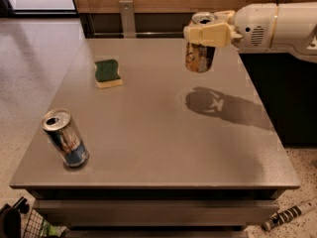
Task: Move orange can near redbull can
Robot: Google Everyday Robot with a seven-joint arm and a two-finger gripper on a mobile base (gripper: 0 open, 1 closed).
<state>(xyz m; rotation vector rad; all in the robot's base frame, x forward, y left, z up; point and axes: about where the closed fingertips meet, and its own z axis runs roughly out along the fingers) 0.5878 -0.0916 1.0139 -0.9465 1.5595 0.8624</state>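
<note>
The orange can (199, 55) is a coppery-orange drink can with a silver top. It hangs in the air above the back right part of the grey table (158, 143), and its shadow falls on the tabletop below. My gripper (207, 32) comes in from the right on a white arm and is shut on the orange can near its top. The redbull can (66, 139) is blue and silver with a red mark. It stands upright near the table's front left corner, far from the gripper.
A green sponge with a yellow base (108, 73) lies on the back left part of the table. A dark cabinet (287, 98) stands to the right of the table. A wooden wall runs behind.
</note>
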